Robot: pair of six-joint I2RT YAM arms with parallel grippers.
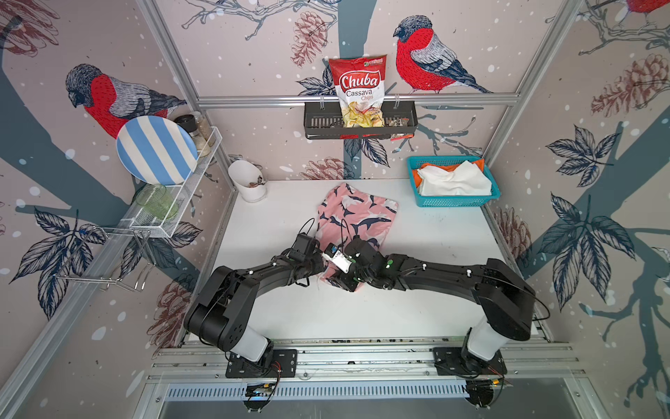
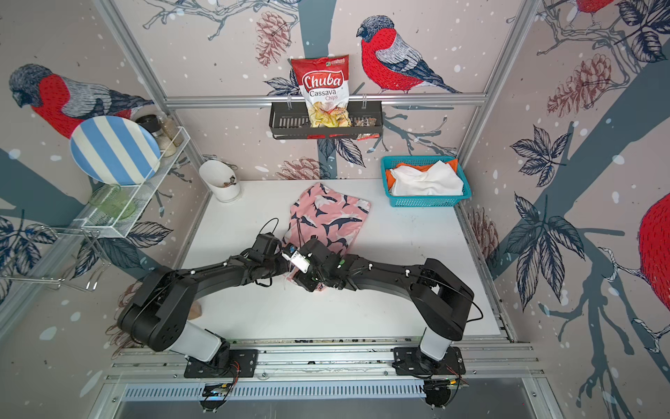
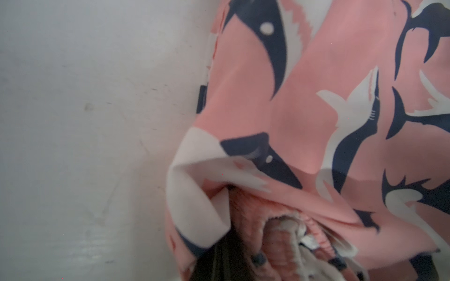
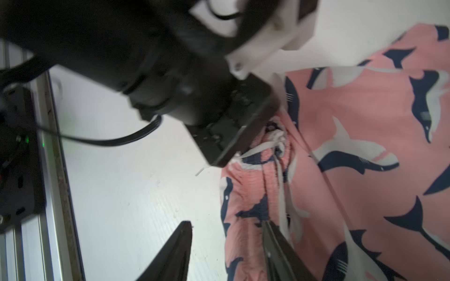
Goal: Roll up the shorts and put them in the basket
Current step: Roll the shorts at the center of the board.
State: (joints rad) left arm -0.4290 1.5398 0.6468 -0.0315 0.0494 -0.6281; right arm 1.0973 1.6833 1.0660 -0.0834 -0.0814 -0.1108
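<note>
The pink shorts (image 1: 357, 214) (image 2: 330, 214) with navy-and-white sharks lie spread on the white table, waist toward the arms. My left gripper (image 1: 319, 266) (image 3: 233, 258) is shut on a bunched fold of the elastic waist (image 3: 275, 233). My right gripper (image 1: 340, 281) (image 4: 226, 223) is open. One of its fingers (image 4: 275, 243) hovers over the waistband by the white drawstring (image 4: 280, 185), and the other finger (image 4: 180, 243) is over bare table. White shorts (image 1: 453, 181) (image 2: 424, 179) lie on orange shorts (image 1: 417, 177) in the teal basket (image 1: 449, 203).
A white cup (image 1: 246, 179) stands at the table's back left corner. A wire rack (image 1: 170, 217) on the left wall holds a striped plate (image 1: 156, 148) and a green glass. A black shelf (image 1: 359, 125) with a chips bag hangs on the back wall. Metal rails (image 1: 362, 353) run along the front.
</note>
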